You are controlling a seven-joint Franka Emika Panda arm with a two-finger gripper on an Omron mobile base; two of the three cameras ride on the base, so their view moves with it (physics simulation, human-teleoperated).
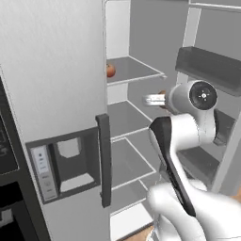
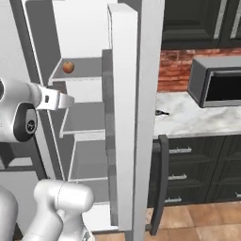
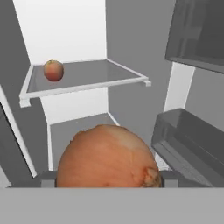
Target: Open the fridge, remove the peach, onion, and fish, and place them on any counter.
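The fridge (image 1: 52, 70) stands with its right door (image 2: 136, 117) swung wide and grey shelves showing. My gripper (image 3: 108, 177) reaches in at middle-shelf height, shut on the big brown onion (image 3: 105, 157), whose sides meet both fingertips (image 3: 47, 178). In the left base view the gripper (image 1: 150, 100) pokes out of the wrist with a sliver of onion (image 1: 162, 94) behind it; the gripper (image 2: 67, 100) also shows from the right. The peach (image 3: 54, 70) (image 1: 110, 70) (image 2: 68, 67) rests on the upper shelf, far left. The small dark fish (image 2: 161, 112) lies on the marbled counter (image 2: 197, 117).
The left door stays closed, with its dispenser recess (image 1: 66, 162) and dark handle (image 1: 104, 160). Door bins (image 3: 192, 140) hang close on the right of the hand. A microwave (image 2: 219, 82) sits on the counter, above black drawers (image 2: 197, 169).
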